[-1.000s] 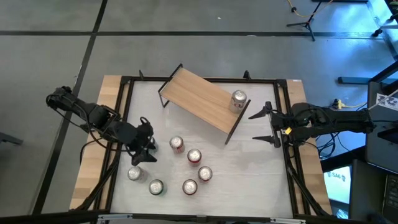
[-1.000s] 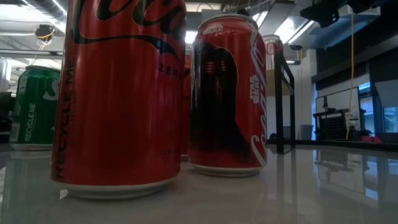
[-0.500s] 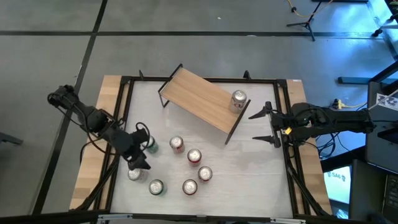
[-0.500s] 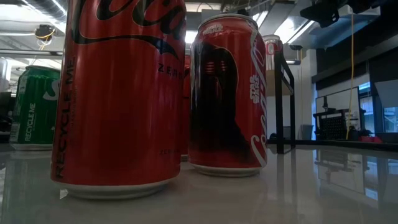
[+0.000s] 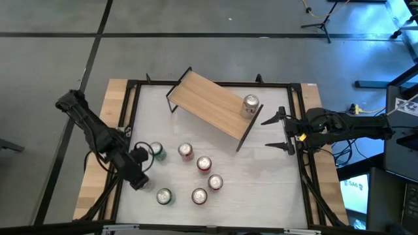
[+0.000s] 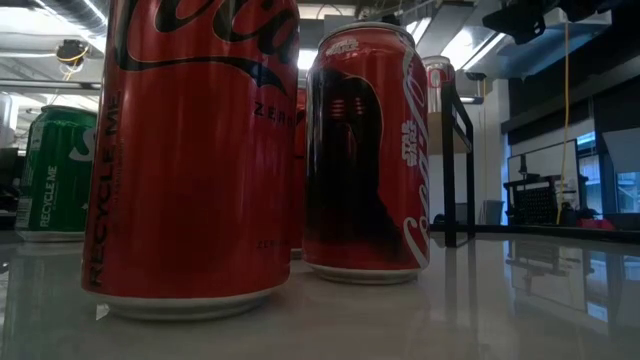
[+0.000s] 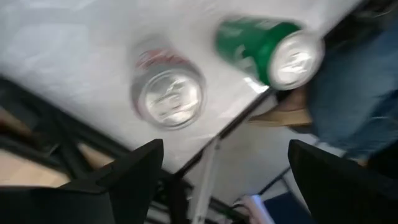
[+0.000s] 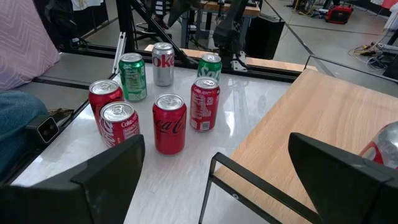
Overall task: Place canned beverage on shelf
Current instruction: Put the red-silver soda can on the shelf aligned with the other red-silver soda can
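Left gripper [image 5: 138, 175] hangs over the worktop's near-left corner, fingers spread wide with nothing between them. Its wrist camera looks down on a silver Diet Coke can [image 7: 168, 93], standing upright almost directly below, and a green can [image 7: 268, 46] just beside it.

Toward the near edge, 6 loose cans are visible from overhead: the green can [image 5: 157, 151], a silver-topped can [image 5: 163, 196], and 4 red Coca-Cola cans, nearest the shelf being one at [image 5: 185, 151]. The silver can is hidden under the gripper in that view.

Shelf [image 5: 212, 104] sits angled across the far-centre of the worktop. 1 can [image 5: 250, 104] already stands on its right end; the rest of the board is bare.

Right gripper [image 5: 277, 130] waits at the right edge, fingers apart, empty.

Step in hand, as I judge it: pick the silver can. Centre the fingers over its rim before descending, keep clear of the green neighbour, and grip at mid-height so it stays upright.
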Controlling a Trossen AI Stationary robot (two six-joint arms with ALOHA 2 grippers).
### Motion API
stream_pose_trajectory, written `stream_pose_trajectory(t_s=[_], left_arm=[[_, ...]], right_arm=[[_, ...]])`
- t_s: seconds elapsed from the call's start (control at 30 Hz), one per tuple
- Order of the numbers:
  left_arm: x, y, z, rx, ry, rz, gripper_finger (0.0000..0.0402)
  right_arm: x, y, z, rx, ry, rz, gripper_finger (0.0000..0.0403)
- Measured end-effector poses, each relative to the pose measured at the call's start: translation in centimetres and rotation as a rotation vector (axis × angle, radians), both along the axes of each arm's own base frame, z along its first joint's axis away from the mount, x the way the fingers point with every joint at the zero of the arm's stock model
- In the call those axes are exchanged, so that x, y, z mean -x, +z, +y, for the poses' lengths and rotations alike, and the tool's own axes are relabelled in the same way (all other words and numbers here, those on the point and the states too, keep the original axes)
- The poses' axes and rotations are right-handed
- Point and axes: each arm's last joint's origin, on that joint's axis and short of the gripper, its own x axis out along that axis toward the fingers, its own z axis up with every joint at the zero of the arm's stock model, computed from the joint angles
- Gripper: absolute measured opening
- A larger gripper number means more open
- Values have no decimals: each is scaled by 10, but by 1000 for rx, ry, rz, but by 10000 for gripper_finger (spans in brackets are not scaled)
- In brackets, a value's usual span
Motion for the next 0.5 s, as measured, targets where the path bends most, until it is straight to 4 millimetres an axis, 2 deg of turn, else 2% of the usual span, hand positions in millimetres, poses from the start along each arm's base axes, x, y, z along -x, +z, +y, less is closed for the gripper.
stream_pose_trajectory(t_s=[0.5], left_arm=[[-17,-35,-20,-164,-18,161,334]], right_arm=[[0,0,0,0,0,0,392]])
